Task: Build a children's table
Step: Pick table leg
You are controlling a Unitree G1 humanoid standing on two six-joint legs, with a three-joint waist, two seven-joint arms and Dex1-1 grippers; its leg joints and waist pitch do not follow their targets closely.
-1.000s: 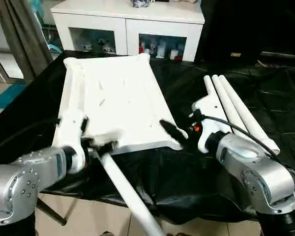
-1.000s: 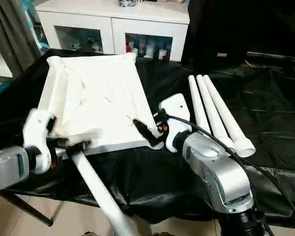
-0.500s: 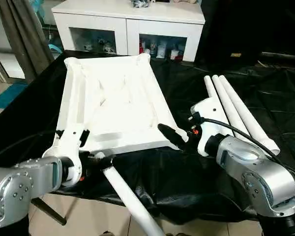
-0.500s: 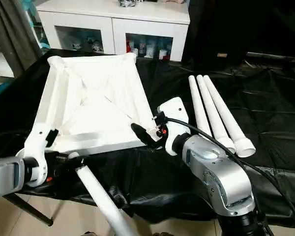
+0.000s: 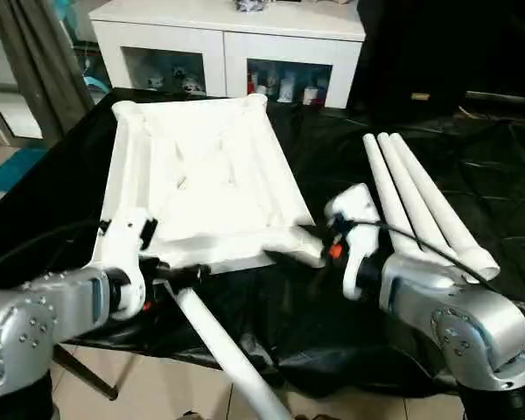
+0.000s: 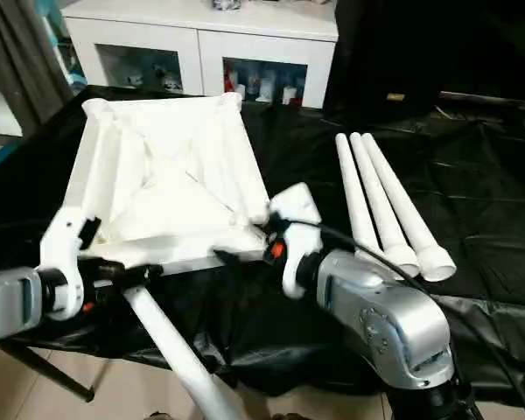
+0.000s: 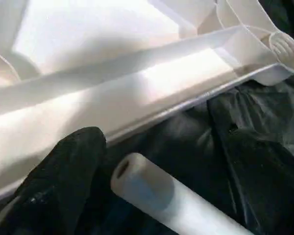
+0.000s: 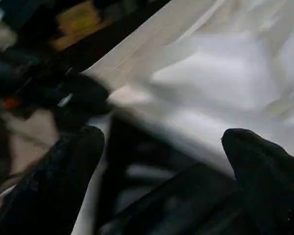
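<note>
Tabletop lies upside down on the black sheet. Left gripper at 7 o'clock — open around one leg. Right gripper at the 5 o'clock corner, fingers spread wide, empty. Three legs at 3 o'clock.

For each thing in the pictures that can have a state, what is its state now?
Tabletop: upside down, no legs fitted.
Leg: between left hand's open fingers, near end of tabletop.
Three legs: lying side by side, loose.
Right hand: open, at tabletop corner.
Cabinet: doors closed.
</note>
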